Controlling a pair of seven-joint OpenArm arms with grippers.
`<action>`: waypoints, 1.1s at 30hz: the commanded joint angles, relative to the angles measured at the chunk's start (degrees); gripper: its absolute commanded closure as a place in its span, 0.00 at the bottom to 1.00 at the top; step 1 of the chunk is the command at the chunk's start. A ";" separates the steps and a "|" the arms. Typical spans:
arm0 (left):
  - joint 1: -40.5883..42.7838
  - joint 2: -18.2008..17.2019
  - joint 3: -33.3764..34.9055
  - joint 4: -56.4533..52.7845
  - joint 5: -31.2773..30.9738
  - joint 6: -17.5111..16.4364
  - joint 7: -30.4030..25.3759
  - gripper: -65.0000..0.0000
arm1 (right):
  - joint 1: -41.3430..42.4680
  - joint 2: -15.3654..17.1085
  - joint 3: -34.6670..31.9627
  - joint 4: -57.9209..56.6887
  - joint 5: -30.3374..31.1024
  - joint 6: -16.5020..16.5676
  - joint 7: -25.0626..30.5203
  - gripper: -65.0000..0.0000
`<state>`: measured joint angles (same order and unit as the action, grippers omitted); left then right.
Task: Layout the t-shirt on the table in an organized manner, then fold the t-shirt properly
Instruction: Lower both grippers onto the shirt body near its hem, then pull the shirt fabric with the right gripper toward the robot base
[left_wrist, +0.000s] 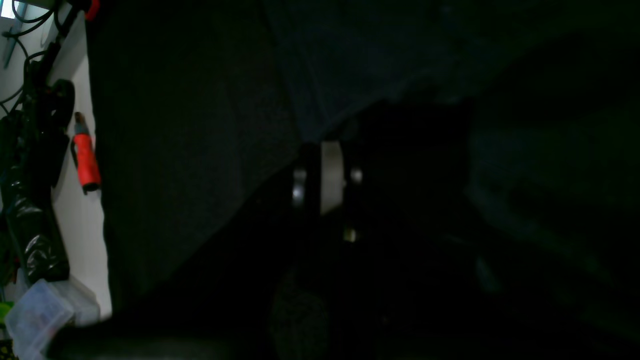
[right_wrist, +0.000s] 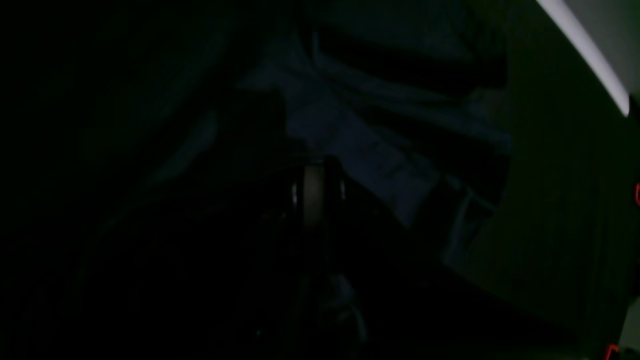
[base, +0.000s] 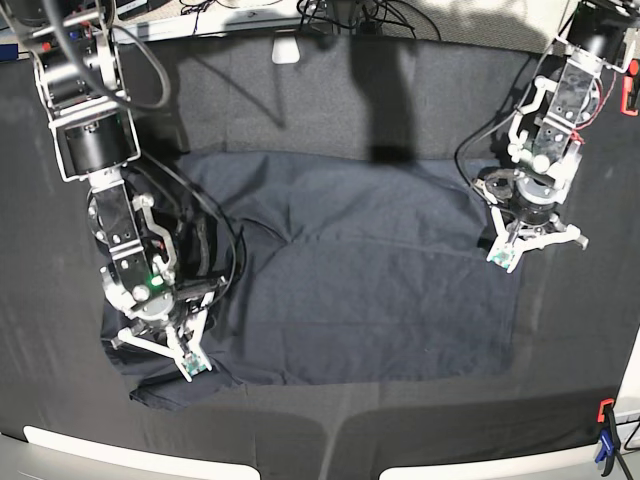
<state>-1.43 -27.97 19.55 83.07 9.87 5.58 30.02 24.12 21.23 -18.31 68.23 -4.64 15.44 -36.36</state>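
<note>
The dark navy-grey t-shirt (base: 370, 290) lies spread out on the black table (base: 400, 90), with its lower left part bunched. My left gripper (base: 503, 258) sits at the shirt's right edge. In the left wrist view its jaws (left_wrist: 325, 175) look shut, with the shirt (left_wrist: 360, 60) drawn to a point at the tips. My right gripper (base: 190, 365) is at the shirt's bunched lower left corner. In the very dark right wrist view it (right_wrist: 314, 195) looks shut among folds of the shirt (right_wrist: 360, 145).
A red clamp (base: 604, 412) and a blue clamp (base: 610, 450) sit at the table's front right edge. Another red clamp (left_wrist: 86, 157) is on the pale rim. A small white object (base: 286, 50) lies at the back edge. Cables hang behind.
</note>
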 joint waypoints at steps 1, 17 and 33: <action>-0.94 -0.59 -0.37 0.85 0.59 1.05 -0.20 1.00 | 1.90 0.50 0.39 0.85 -0.74 0.02 -0.17 1.00; -0.79 -0.61 -0.37 0.92 4.04 1.77 6.86 0.46 | 2.32 0.68 3.02 11.34 12.46 -1.20 -5.73 0.48; -0.50 -0.59 -0.37 3.15 6.99 7.10 8.15 0.46 | -27.47 0.15 41.44 35.52 39.80 23.21 -18.58 0.48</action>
<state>-1.19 -27.92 19.55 85.19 16.21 11.60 39.05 -4.49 20.62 23.00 102.83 34.39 37.45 -56.14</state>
